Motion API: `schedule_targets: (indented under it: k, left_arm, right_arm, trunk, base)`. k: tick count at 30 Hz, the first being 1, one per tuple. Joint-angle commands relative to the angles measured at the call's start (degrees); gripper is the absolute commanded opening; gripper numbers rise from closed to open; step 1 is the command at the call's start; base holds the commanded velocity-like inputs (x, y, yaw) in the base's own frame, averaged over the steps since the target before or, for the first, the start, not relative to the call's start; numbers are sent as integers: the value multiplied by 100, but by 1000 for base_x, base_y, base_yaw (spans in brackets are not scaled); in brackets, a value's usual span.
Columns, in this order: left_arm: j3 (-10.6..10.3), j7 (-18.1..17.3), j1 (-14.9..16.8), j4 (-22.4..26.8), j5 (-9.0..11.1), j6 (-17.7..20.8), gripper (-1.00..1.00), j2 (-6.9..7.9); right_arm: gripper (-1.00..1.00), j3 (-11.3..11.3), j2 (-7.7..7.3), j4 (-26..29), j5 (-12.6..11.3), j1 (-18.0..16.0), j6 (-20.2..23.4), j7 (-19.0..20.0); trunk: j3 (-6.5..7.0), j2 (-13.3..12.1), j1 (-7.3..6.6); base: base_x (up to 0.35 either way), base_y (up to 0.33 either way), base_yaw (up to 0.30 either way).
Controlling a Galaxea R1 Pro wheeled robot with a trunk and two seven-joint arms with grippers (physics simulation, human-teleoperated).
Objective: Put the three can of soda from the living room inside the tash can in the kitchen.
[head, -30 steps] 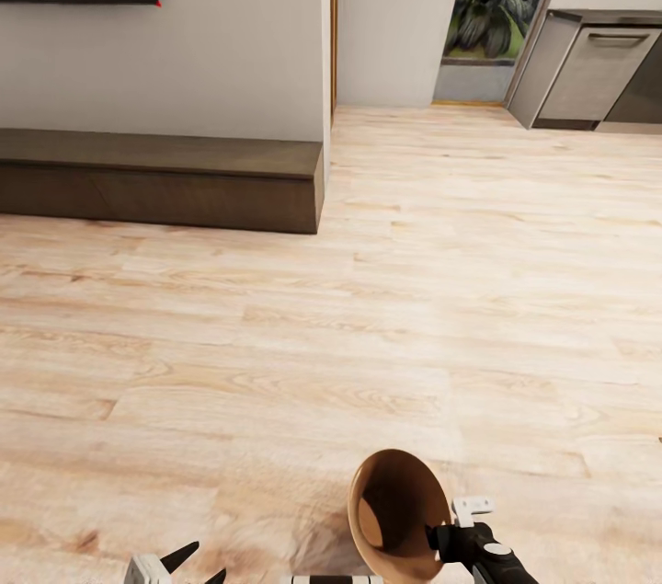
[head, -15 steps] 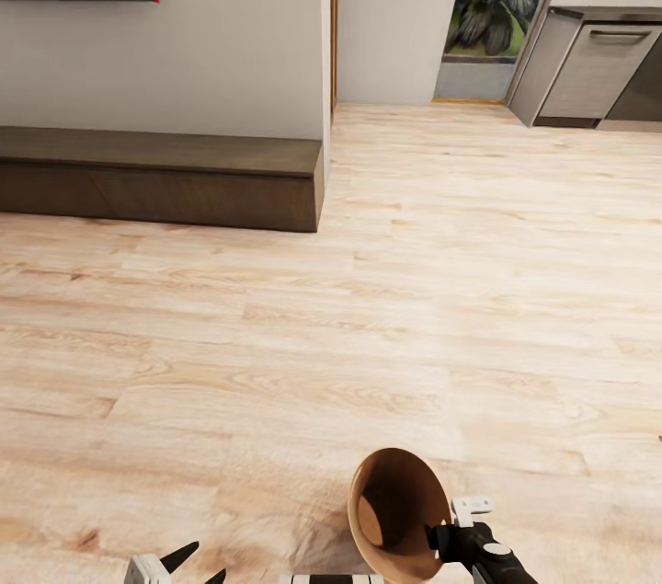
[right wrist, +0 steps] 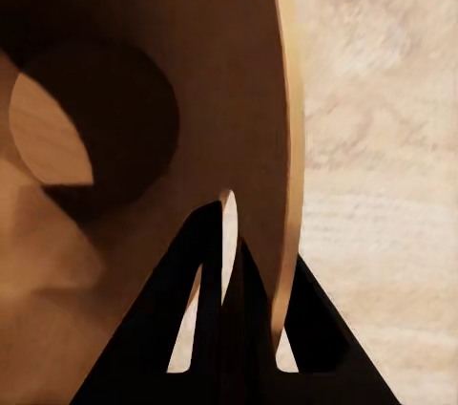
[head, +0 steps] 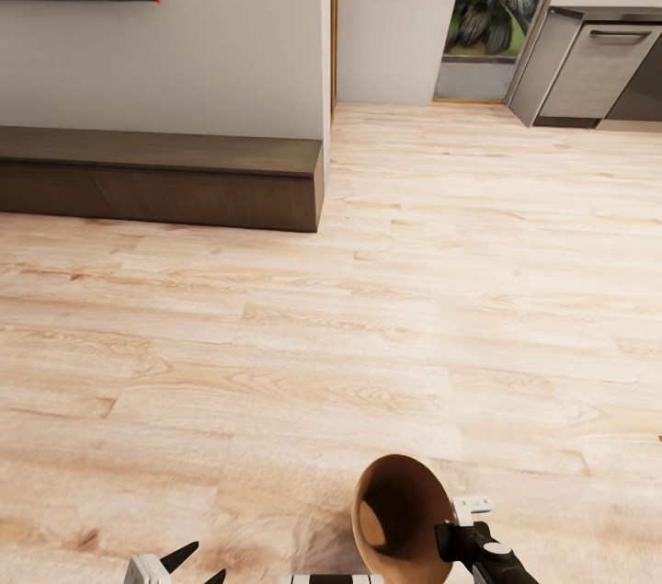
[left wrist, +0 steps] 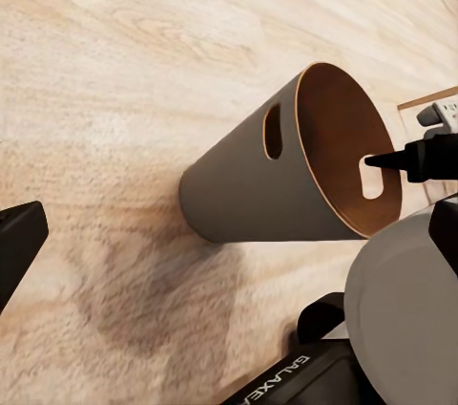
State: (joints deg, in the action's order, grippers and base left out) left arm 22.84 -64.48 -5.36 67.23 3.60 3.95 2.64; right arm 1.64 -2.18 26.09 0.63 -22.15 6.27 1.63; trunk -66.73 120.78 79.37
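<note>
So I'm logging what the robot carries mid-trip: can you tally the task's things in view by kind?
Trash buckets: 1, the tash can, tilted, its wall pinched by the right gripper.
Soda cans: 0 visible.
Grippers: 2, counting the left gripper, which holds nothing.
Total: 3

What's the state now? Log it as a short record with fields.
place: wood floor, kitchen cabinets ahead on the right
carried: bucket, tipped on its side, copper inside showing
right hand: shut on the bucket's rim at a handle slot
left hand: open, holding nothing
nearby: low dark bench along the wall
</note>
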Motion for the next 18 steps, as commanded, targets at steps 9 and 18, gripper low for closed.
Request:
schedule_targets:
  k: [9, 18]
  left_arm:
    - [1, 2, 0, 0, 1, 0, 100, 0]
    - [1, 3, 0, 0, 1, 0, 100, 0]
  right_arm:
    - [-100, -11, -2, 1, -9, 0, -3, -5]
    - [-100, -14, -2, 1, -10, 0, -3, -5]
  trunk:
    - [0, 0, 0]
    - [0, 0, 0]
  base:
    - [0, 0, 0]
    - [0, 0, 0]
